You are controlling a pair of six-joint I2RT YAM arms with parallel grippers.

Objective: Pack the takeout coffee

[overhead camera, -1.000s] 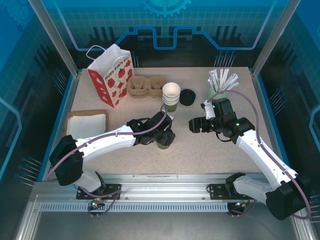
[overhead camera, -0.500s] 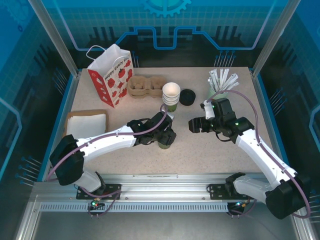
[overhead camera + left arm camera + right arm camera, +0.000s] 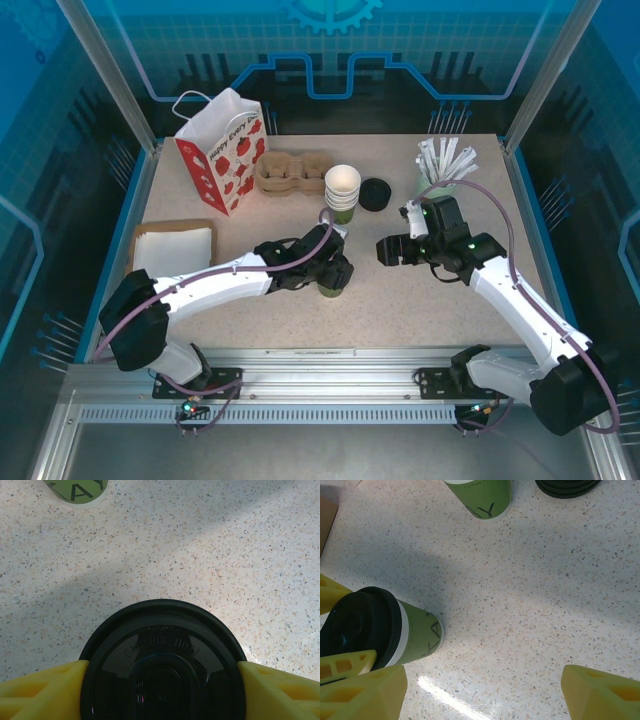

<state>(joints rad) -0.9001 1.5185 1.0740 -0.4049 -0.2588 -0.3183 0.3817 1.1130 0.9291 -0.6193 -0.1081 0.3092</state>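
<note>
Left gripper [image 3: 332, 282] edged right; coffee [image 3: 162, 665] black-lidded.

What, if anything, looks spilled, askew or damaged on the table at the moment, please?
Nothing stands out. The coffee stands upright in the left gripper with its lid on, and the table around it shows no spill.

speckled beige table [image 3: 420, 300]. upper left of frame: red-and-white paper bag [image 3: 222, 150], upright. to its right along the top: cardboard cup carrier [image 3: 290, 172], stack of lidless cups [image 3: 342, 190], black lids [image 3: 375, 194], holder of white sticks [image 3: 440, 170]. left edge: tray of white napkins [image 3: 172, 247]. centre: takeout coffee [image 3: 331, 288], upright, lid on.
</note>
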